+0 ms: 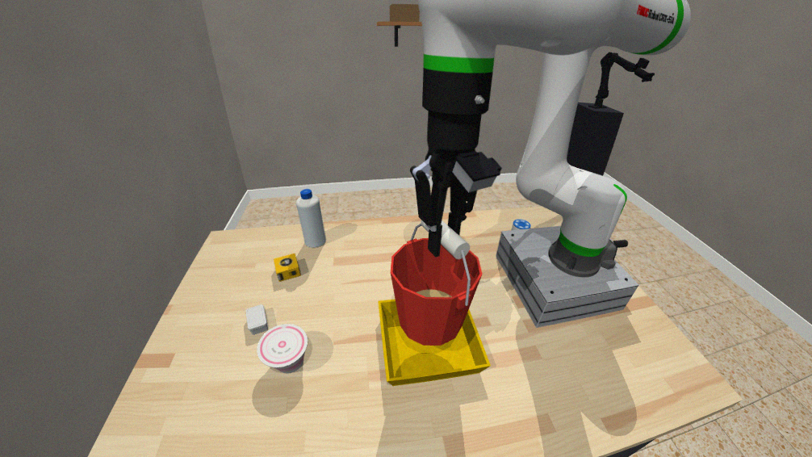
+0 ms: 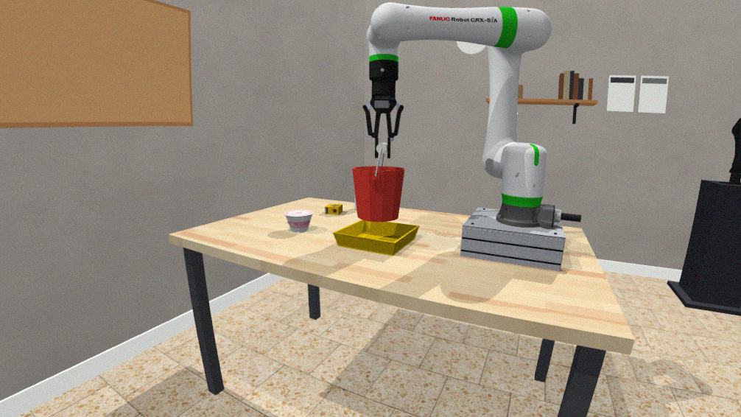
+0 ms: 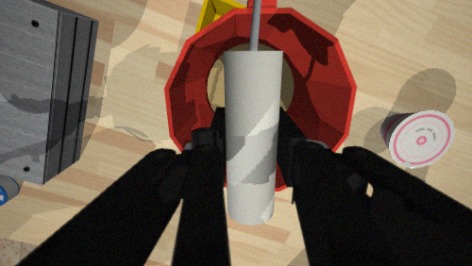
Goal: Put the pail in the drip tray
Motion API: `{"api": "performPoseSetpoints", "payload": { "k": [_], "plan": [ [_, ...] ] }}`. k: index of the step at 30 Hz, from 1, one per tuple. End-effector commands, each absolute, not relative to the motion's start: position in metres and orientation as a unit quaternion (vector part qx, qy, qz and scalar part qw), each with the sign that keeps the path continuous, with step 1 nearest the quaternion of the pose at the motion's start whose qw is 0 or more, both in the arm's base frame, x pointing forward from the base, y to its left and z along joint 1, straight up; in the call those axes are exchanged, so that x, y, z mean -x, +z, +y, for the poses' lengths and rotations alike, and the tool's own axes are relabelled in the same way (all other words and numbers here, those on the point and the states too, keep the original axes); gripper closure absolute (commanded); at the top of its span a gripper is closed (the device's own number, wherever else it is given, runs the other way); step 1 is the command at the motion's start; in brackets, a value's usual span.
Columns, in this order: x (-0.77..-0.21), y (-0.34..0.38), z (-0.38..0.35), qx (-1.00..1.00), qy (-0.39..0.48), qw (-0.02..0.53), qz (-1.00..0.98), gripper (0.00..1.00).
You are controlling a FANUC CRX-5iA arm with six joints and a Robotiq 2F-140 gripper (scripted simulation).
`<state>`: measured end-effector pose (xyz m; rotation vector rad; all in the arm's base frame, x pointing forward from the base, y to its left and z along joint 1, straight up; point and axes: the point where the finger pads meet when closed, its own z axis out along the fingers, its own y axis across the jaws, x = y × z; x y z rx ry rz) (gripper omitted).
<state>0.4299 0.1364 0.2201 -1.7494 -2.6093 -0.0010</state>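
A red pail point(image 1: 433, 301) point(image 2: 378, 194) point(image 3: 326, 94) hangs upright by its wire handle, whose white grip point(image 1: 454, 241) point(image 3: 250, 141) point(image 2: 381, 149) is between my fingers. My gripper point(image 1: 441, 241) point(image 2: 382, 150) point(image 3: 248, 124) is shut on that grip, straight above the pail. The yellow drip tray point(image 1: 403, 363) point(image 2: 357, 239) lies on the table under the pail. In the exterior view the pail's base hangs a little above the tray's rim. In the wrist view only a corner of the tray point(image 3: 210, 14) shows past the pail.
A pink-and-white cup point(image 1: 282, 345) point(image 2: 298, 219) point(image 3: 417, 138), a small grey block point(image 1: 256, 318), a yellow box point(image 1: 286, 265) point(image 2: 334, 208) and a white bottle point(image 1: 310, 219) stand to the left of the tray. The robot's grey base point(image 1: 567, 283) point(image 2: 513, 241) point(image 3: 42, 90) is to the right.
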Motion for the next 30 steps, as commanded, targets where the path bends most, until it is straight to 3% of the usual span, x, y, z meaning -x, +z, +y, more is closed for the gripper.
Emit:
{"api": "performPoseSetpoints", "payload": {
  "k": [1, 30],
  "plan": [
    [-0.4304, 0.2211, 0.1364, 0.557, -0.001, -0.001, -0.831, 0.90],
    [-0.4304, 0.2183, 0.1364, 0.557, -0.001, -0.001, -0.831, 0.90]
  ]
}}
